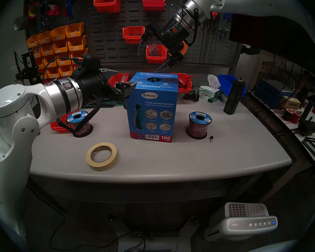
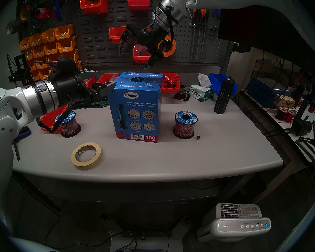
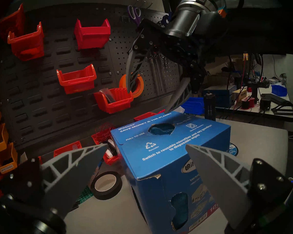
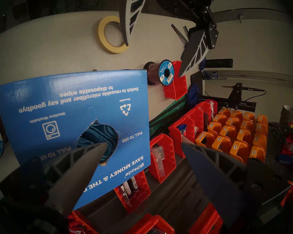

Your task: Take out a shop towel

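The shop towel (image 4: 98, 135) sat bunched inside the blue carton (image 1: 154, 108), peeking through the torn round hole in the carton's top. It looked soft and bumpy; the carton was stiff cardboard with a ragged hole edge. My right gripper (image 1: 149, 61) hung just above the carton's back edge, jaws wide, holding nothing. My left gripper (image 3: 146, 146) waited wide beside the carton's top corner. I judged I should poke one finger into the hole, pinch the cloth, and steady the carton.
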